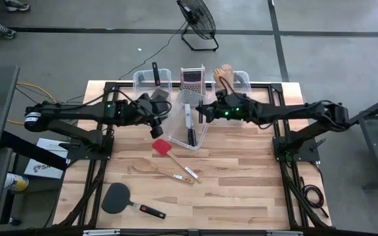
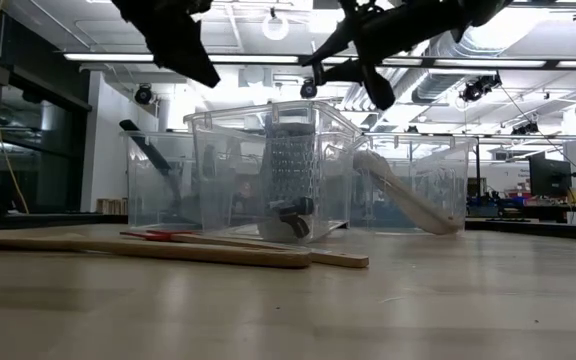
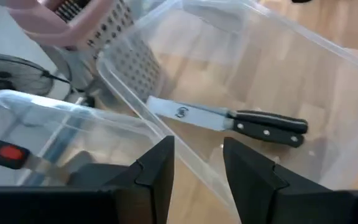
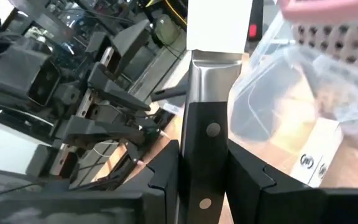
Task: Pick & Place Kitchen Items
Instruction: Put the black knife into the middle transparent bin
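Note:
My right gripper (image 1: 201, 113) hangs over the middle clear bin (image 1: 205, 128), shut on a black-handled steel knife (image 4: 211, 74). Another knife (image 3: 229, 121) lies flat on that bin's floor, next to the steel grater (image 1: 191, 78). My left gripper (image 3: 197, 158) is open and holds nothing. It hovers over the wall between the left bin (image 1: 143, 80) and the middle bin. A red spatula (image 1: 161, 146), wooden utensils (image 1: 169, 172) and a black spatula (image 1: 119, 197) lie on the table. My right gripper pinches the knife's black riveted handle (image 4: 205, 134) between its two fingers. The fingers come nearly level from the table's right and lie across the knife. The blade (image 4: 219, 28) sticks out sideways from the fingers. The knife is lifted clear, above the middle bin.
Three clear bins stand in a row at the table's far edge. The left one holds a black spatula (image 1: 155, 72); the right one (image 1: 241, 80) holds wooden spoons (image 1: 224, 72). A floor fan (image 1: 197, 19) stands beyond the table. Bare wood lies at the near right.

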